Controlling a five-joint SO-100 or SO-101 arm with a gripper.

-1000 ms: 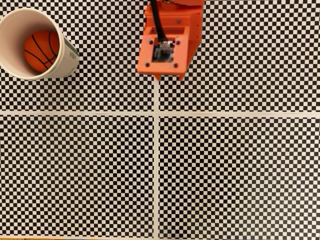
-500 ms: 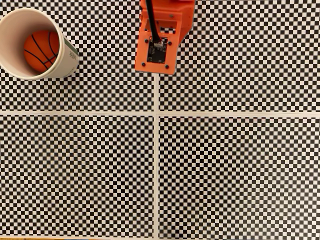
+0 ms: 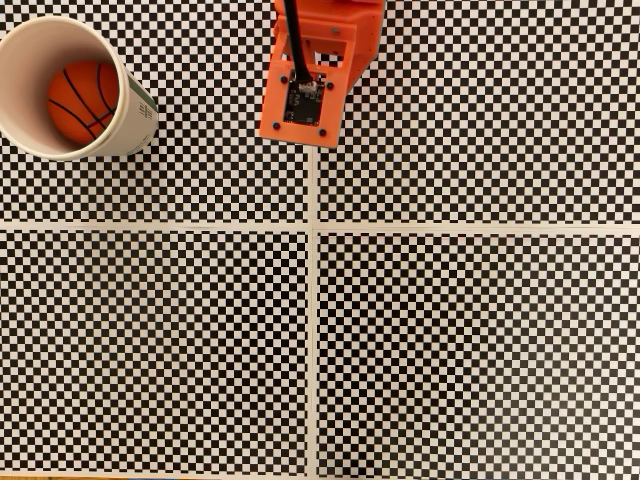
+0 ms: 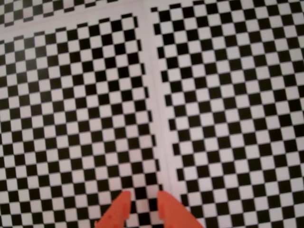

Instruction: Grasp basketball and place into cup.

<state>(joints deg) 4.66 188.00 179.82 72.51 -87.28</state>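
Orange ball [image 3: 82, 101] sits down inside the cup [image 3: 18, 128] at the fixed view's top left, job looks done, while the empty gripper [image 4: 142, 198], tips nearly together, hangs well apart over bare checkerboard [image 3: 450, 350].

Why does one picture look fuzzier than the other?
In the wrist view the checkered surface and the orange claw tips look soft and blurred; in the fixed view the white paper cup and the orange-red ball with black seams are crisp, evenly lit.
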